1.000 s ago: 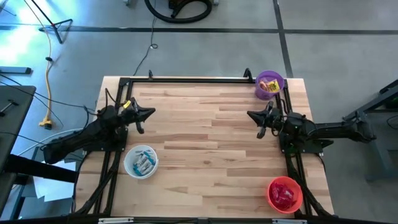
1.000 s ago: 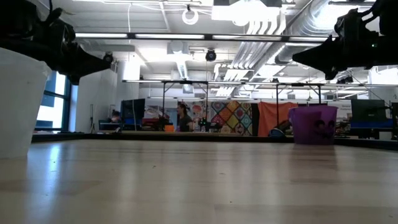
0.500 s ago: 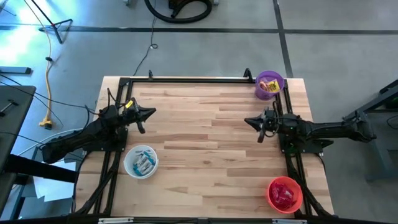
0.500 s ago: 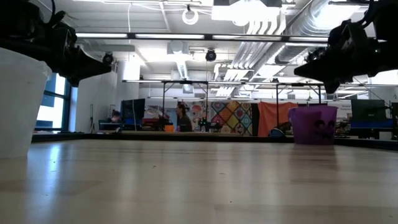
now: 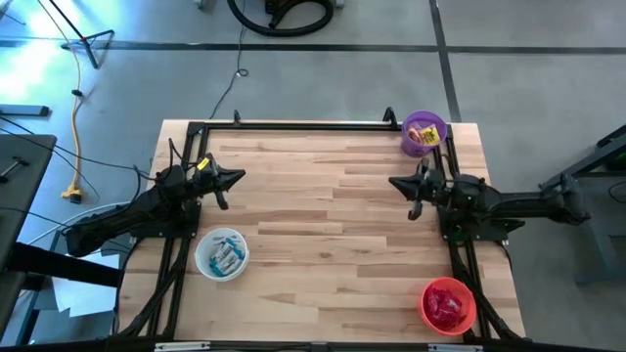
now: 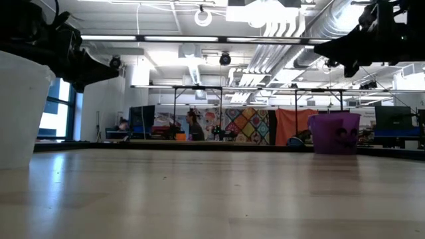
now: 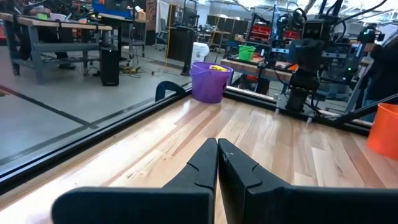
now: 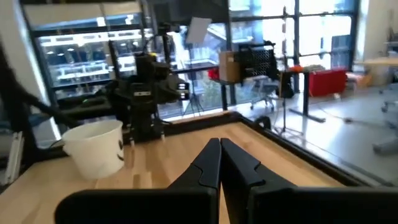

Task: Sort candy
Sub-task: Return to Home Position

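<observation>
Three bowls hold the candy on the table [image 5: 323, 225]. Yellow candy [image 5: 424, 136] lies in the purple bowl [image 5: 441, 123] at the table's far right corner. Blue-white candy [image 5: 226, 256] lies in the white bowl [image 5: 200, 256] by its left edge, and red candy [image 5: 448, 307] fills the red bowl [image 5: 425, 297] at its near right corner. Left gripper [image 5: 238, 178] hovers over the table's left side, fingers pressed together on nothing. Right gripper [image 5: 394, 183] hovers over the table's right side, fingers likewise together.
</observation>
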